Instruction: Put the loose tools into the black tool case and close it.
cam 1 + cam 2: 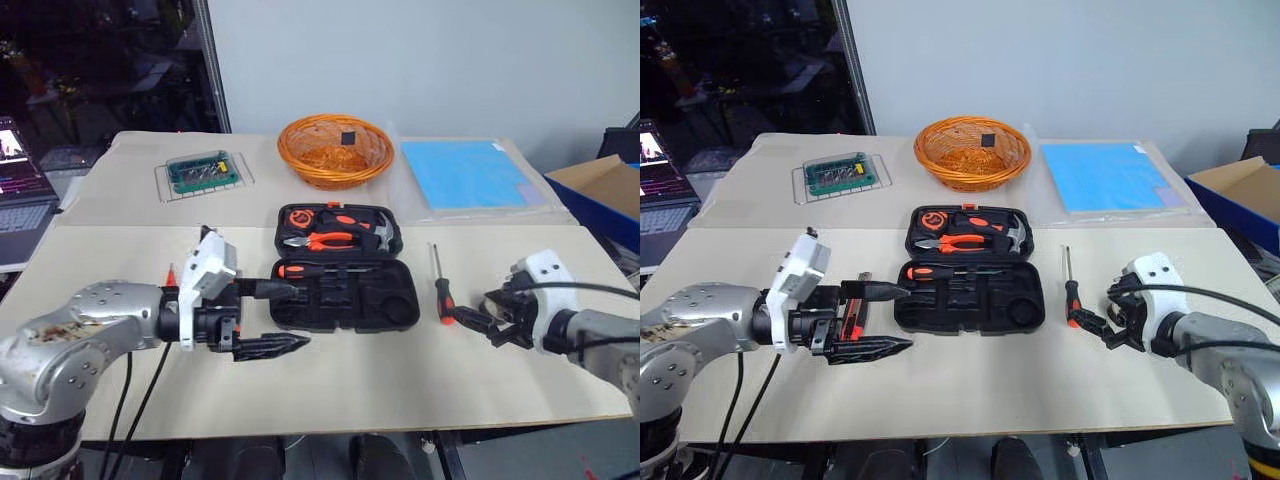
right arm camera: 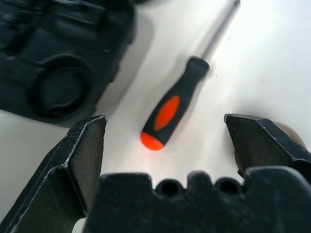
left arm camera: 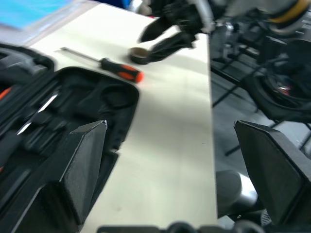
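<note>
Nearest, the left pincer (image 1: 872, 320) hangs wide and empty just beside the near-left corner of the black moulded plastic tool case (image 1: 970, 272), which lies open on the pale tabletop (image 1: 970, 380). An orange-and-black utility knife (image 1: 855, 308) seems to lie under that pincer, partly hidden; I cannot tell how it sits. A careless sweep there could knock the knife off line or nudge the case.

The right pincer (image 2: 165, 141) is also wide and empty, its jaws standing either side of the butt of a black-and-orange-handled screwdriver (image 2: 177, 107) on the tabletop right of the case. The round handle could roll away if one finger lands first. A small grey tape roll (image 3: 139, 55) sits right under this pincer and could be pushed aside or pinched along with the handle.

One screwdriver (image 1: 300, 269) already lies in the case's near half; orange-handled pliers (image 1: 325, 240) and a steel hammer (image 1: 375, 230) fill the far half. A tool not seated in its recess would probably stop the case closing.
</note>
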Tool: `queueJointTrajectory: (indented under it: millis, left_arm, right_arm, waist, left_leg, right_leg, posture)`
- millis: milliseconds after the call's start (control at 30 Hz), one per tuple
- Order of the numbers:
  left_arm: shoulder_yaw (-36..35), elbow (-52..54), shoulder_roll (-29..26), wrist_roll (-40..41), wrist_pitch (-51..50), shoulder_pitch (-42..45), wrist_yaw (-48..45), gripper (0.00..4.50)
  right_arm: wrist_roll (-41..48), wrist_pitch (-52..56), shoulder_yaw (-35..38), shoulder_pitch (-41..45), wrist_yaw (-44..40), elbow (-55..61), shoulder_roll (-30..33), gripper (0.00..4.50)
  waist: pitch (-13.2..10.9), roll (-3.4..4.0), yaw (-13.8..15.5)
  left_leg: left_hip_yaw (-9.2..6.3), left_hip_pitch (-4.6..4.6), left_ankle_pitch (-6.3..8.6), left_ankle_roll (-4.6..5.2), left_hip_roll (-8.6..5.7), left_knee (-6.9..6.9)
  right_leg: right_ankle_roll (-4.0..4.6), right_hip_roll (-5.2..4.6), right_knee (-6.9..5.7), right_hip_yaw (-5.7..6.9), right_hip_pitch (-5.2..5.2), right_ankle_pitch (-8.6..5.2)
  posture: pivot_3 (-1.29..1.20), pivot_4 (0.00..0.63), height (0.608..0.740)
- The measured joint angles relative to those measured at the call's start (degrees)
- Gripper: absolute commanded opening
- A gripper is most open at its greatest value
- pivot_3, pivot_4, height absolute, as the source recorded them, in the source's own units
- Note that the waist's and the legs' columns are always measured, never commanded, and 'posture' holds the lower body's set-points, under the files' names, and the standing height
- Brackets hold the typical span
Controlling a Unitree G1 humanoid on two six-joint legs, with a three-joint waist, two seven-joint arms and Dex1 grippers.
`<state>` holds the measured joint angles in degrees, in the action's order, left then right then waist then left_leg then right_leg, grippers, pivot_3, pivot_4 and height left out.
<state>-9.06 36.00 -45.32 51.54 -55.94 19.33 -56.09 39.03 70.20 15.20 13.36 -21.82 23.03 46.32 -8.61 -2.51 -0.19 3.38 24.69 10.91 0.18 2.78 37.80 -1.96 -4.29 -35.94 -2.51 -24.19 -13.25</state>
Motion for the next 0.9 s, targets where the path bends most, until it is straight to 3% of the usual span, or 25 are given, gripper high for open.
queueJointTrajectory:
  millis: [100,200,467,600,700,800,867,900]
  left_arm:
    - [2.38,-0.79,-0.07,-1.21,2.53,1.36,-0.79,4.49]
    - [4.37,-1.06,0.09,-2.10,4.20,1.38,-0.84,4.50]
    - [4.79,-1.17,0.18,-3.05,7.20,-0.15,1.38,4.50]
    - [2.79,-0.82,0.72,-3.31,7.92,-3.81,4.56,4.50]
    - [-0.57,-1.05,5.44,-4.16,14.17,-9.07,4.91,4.50]
    - [-3.47,-2.22,3.79,-1.79,14.78,-13.38,0.67,4.50]
    - [-5.55,-2.38,3.42,-0.29,14.94,-14.60,-0.32,4.50]
    - [-6.62,-2.56,2.70,0.29,15.80,-16.12,-1.28,4.50]
  right_arm:
    - [-1.34,1.92,-3.58,5.37,1.40,-6.65,-3.26,4.50]
    - [-4.67,2.34,-8.11,8.24,2.06,-12.84,-3.64,3.80]
    - [-11.48,-0.38,-13.94,10.45,0.92,-15.72,-2.53,1.04]
    - [-13.02,-1.93,-13.70,9.19,0.20,-11.03,-0.16,1.02]
    - [-13.59,-7.78,-12.90,10.68,-4.96,-6.00,4.51,1.02]
    - [-15.91,-17.06,-17.51,18.69,-13.93,-3.71,8.77,1.02]
    - [-19.04,-23.07,-22.69,23.68,-18.23,-5.47,8.08,1.02]
    - [-23.52,-30.36,-28.93,28.42,-22.45,-9.96,5.34,1.02]
  waist:
    - [-0.01,0.02,-0.30]
    - [-0.03,0.04,-0.32]
    - [-0.04,0.05,-0.52]
    - [-0.15,0.25,-0.52]
    - [-0.26,0.38,-0.79]
    - [-0.31,0.41,-1.53]
    - [-0.33,0.35,-1.45]
    - [-0.33,0.34,-1.87]
  left_leg:
    - [-0.02,0.06,0.00,0.01,-0.05,-0.01]
    - [-0.13,0.26,0.02,0.05,-0.13,-0.02]
    - [-0.21,0.34,0.03,0.08,-0.16,0.00]
    - [-0.19,0.34,0.02,0.08,-0.16,0.01]
    - [-0.11,0.35,0.02,0.08,-0.11,0.01]
    - [-0.10,0.19,0.03,0.08,0.07,0.00]
    - [-0.17,0.00,0.03,0.07,0.15,0.00]
    - [-0.12,-0.10,0.03,0.06,0.16,0.00]
  right_leg:
    - [-0.01,0.02,0.01,-0.04,0.00,0.02]
    - [0.06,0.02,0.01,-0.03,-0.08,0.17]
    - [-0.43,0.03,0.03,-0.03,-0.11,0.29]
    - [-0.53,0.01,0.01,-0.04,-0.13,0.25]
    - [-0.53,0.02,0.06,-0.06,-0.17,0.29]
    - [-0.48,0.18,0.01,0.00,-0.15,0.24]
    - [-0.02,0.28,0.00,0.01,-0.04,-0.03]
    - [0.01,0.26,-0.01,0.00,0.02,-0.01]
  posture:
    - [0.00,0.150,0.740]
    - [0.00,0.150,0.740]
    - [0.00,0.150,0.740]
    - [0.00,0.150,0.740]
    - [0.00,0.150,0.740]
    - [0.00,0.150,0.740]
    - [0.00,0.150,0.740]
    - [0.00,0.150,0.740]
